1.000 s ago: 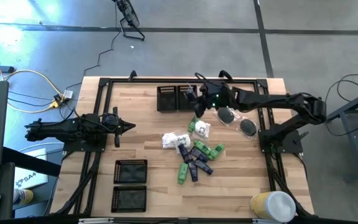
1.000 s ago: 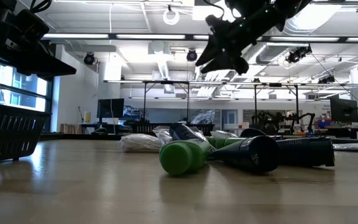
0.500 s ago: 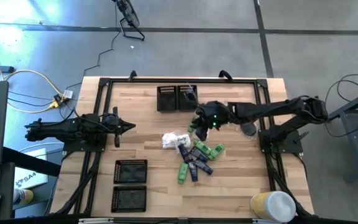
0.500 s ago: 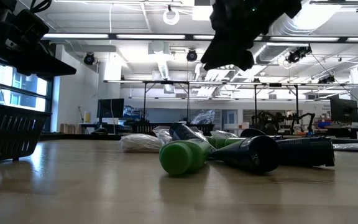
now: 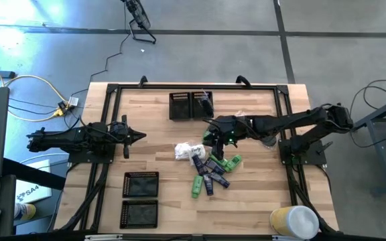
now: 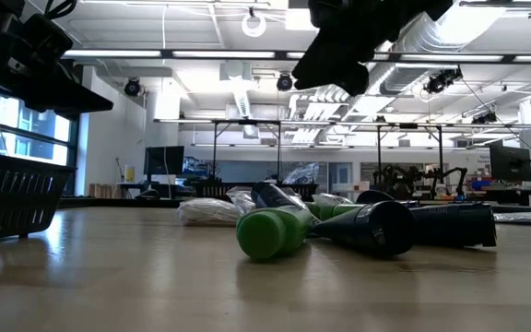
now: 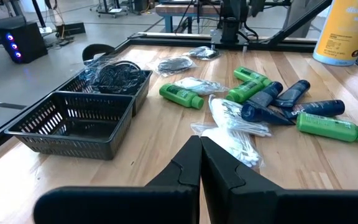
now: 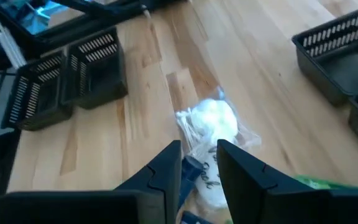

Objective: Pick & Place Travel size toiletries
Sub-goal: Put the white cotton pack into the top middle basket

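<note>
The toiletries lie in a pile mid-table (image 5: pixel 211 169): green tubes (image 5: pixel 196 187), navy tubes (image 5: pixel 214 177) and white crinkly packets (image 5: pixel 183 150), all resting on the wood. They also show in the low view (image 6: pixel 270 231) and the left wrist view (image 7: pixel 272 102). A dark round piece in a clear bag (image 7: pixel 114 74) lies in a far tray; another (image 5: pixel 268 139) is half hidden by my right arm. My right gripper (image 5: pixel 210 137) is open and empty above the pile's far side, over a white packet (image 8: pixel 210 121). My left gripper (image 5: pixel 139 137) is shut and empty at the table's left.
Two black mesh trays (image 5: pixel 189 106) stand at the far edge and two more (image 5: pixel 141 184) at the near left. A yellow-and-white container (image 5: pixel 293 221) stands at the near right corner. Bare wood lies between my left gripper and the pile.
My right gripper has gone from beside the far trays toward the table's near edge, and now stands over the far side of the pile. The toiletries have not moved.
</note>
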You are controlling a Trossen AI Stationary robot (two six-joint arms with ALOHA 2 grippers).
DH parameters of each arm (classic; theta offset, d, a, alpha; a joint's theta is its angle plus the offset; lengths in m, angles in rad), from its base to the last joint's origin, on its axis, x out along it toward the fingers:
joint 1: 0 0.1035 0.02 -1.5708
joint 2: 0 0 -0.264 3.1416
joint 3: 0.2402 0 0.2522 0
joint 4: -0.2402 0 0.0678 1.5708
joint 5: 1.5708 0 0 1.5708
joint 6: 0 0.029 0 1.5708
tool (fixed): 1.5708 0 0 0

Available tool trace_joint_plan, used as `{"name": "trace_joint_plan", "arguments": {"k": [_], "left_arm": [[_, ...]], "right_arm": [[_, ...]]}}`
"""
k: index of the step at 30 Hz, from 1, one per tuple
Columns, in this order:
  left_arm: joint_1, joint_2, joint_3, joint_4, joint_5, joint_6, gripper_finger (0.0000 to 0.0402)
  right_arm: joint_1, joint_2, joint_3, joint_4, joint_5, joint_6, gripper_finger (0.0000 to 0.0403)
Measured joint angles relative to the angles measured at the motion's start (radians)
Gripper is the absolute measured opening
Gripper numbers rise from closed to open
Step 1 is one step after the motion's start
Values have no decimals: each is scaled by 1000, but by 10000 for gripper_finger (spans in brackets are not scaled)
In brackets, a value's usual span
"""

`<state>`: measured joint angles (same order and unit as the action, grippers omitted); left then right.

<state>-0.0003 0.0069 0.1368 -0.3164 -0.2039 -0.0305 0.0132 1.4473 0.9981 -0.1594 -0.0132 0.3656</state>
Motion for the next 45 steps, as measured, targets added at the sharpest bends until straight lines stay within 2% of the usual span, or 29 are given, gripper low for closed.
{"name": "trace_joint_plan", "arguments": {"k": [6,11,15,19,24,26,31,35,42,45], "left_arm": [[0,0,0,0,0,0,0],[0,0,0,0,0,-2,0],[0,0,0,-1,3,-22,0],[0,0,0,-1,3,-27,0],[0,0,0,-1,2,-27,0],[0,0,0,0,3,-27,0],[0,0,0,0,2,-27,0],[0,0,0,0,0,-27,0],[0,0,0,0,-1,-26,0],[0,0,0,-1,-1,-25,0]], "right_arm": [[11,0,0,130,-16,80,95],[51,0,0,136,49,85,79],[99,0,0,110,151,110,56],[170,3,61,-28,297,137,35],[248,81,168,-223,489,188,20],[261,121,183,-232,519,176,19],[274,226,181,-251,515,170,20],[267,283,181,-262,502,248,53],[270,328,181,-271,514,355,170],[268,336,181,-294,544,413,198]]}}
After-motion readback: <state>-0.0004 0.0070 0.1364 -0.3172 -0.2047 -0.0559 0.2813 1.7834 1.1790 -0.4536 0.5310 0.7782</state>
